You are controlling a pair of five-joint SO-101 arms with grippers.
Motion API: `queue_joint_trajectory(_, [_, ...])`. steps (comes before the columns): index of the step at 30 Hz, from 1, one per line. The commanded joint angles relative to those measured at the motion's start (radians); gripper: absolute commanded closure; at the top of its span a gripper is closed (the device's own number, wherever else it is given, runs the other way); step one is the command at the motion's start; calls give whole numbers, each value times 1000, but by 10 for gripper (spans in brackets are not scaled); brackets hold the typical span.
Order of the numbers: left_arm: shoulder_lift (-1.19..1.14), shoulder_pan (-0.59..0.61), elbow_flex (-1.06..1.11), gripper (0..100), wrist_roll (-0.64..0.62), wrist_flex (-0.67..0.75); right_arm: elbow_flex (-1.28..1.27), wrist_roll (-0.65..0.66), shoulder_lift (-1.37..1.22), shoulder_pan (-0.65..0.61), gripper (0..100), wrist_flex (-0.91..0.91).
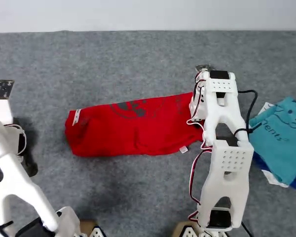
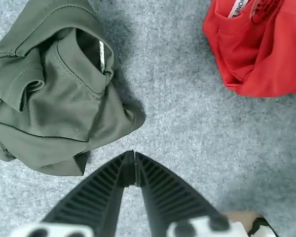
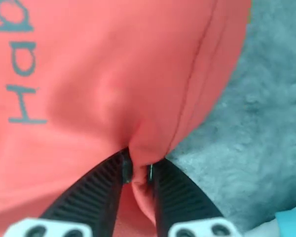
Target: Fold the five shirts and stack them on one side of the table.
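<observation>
A red shirt lies folded lengthwise across the middle of the grey table. My right gripper is shut on the red shirt at its right-hand end, where the white right arm stands over it in the high view. A crumpled olive-green shirt lies on the carpet ahead of my left gripper, which is shut with nothing in it, just short of the cloth. The red shirt's collar end lies to the right of it. The left arm stands at the table's left edge.
A teal shirt with print lies at the right edge on top of a blue and white piece. Grey carpet covers the table. The far strip and the front middle are bare.
</observation>
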State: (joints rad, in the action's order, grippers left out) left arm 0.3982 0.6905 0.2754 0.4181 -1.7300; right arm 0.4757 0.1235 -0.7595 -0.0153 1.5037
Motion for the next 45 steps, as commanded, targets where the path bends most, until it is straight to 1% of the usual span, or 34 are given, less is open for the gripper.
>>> queue_joint_trajectory(1, [35, -3, 1, 992, 3, -14, 34, 55, 58, 24, 988, 7])
queue_joint_trajectory(12, [34, -8, -1, 992, 5, -8, 34, 244, 191, 219, 988, 7])
queue_joint_trajectory(17, [34, -8, -1, 992, 5, -6, 34, 295, 243, 213, 988, 30])
queue_joint_trajectory(22, [34, -8, -1, 992, 5, -6, 34, 330, 283, 87, 988, 142])
queue_joint_trajectory(25, [35, -8, -1, 992, 5, -6, 34, 328, 321, -24, 988, 205])
queue_joint_trajectory(29, [41, -8, -2, 992, 5, -11, 34, 319, 387, -191, 988, 245])
queue_joint_trajectory(31, [41, -8, -4, 992, 5, -12, 34, 293, 414, -280, 988, 252])
queue_joint_trajectory(35, [41, -8, -4, 993, 5, -12, 34, 262, 427, -443, 988, 240])
queue_joint_trajectory(38, [41, -8, -4, 993, 2, -9, 32, 259, 426, -542, 988, 196])
queue_joint_trajectory(45, [41, -8, -4, 993, 2, -9, 34, 265, 325, -690, 988, 33])
